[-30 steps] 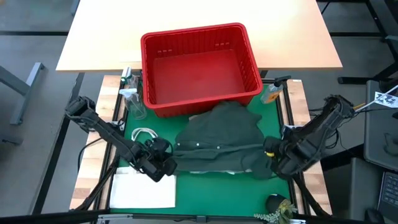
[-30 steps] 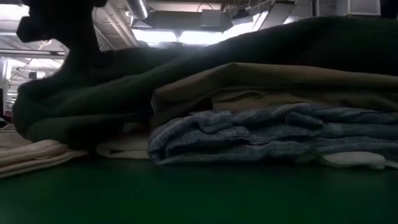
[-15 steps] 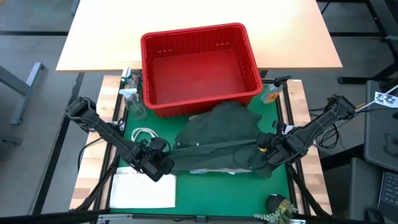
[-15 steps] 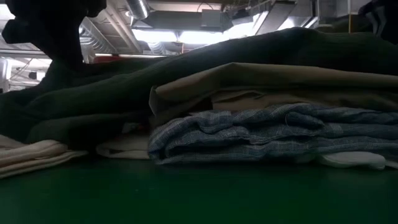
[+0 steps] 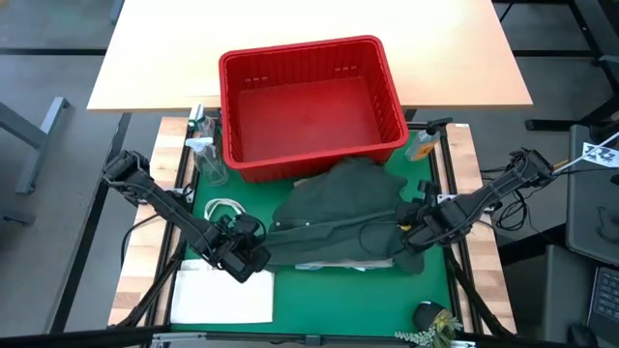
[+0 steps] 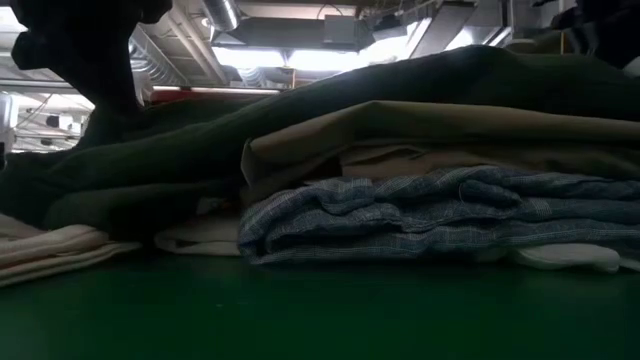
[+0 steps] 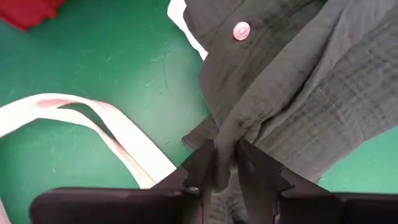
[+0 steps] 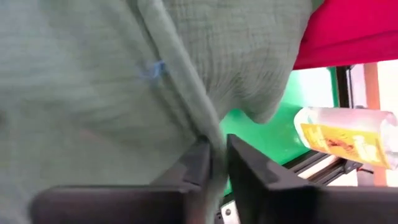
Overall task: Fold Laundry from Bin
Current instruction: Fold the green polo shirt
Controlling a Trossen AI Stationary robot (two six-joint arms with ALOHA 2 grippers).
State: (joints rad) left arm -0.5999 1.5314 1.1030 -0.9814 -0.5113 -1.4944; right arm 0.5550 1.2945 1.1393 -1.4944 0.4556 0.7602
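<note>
Left hand: I have my left hand [image 5: 253,253] low at the near left edge of the pile; in the left wrist view [image 7: 225,163] its fingers [image 7: 200,163] pinch a fold of the dark green shirt [image 5: 338,213].
Right hand: my right hand [image 5: 414,232] sits at the right edge of the same shirt; in the right wrist view [image 8: 217,163] its fingers [image 8: 198,160] stand close together with a hem of that cloth between them.
Laundry: the dark green shirt lies spread on top of the pile on the green surface [image 5: 319,300], just near of the bin. In the low view I see it [image 6: 330,95] draped over a tan piece [image 6: 420,125], with a blue-and-white striped piece [image 6: 420,215] under that.
Bin: the red bin [image 5: 309,106] stands at the far side of the green surface, with no cloth showing inside.
Tote bag: the white tote bag [image 5: 222,290] lies flat at the near left, its handles [image 5: 224,207] beside my left hand.
Bottles: a clear spray bottle [image 5: 203,155] stands left of the bin; a bottle with a yellow label [image 5: 423,145] stands right of it.
</note>
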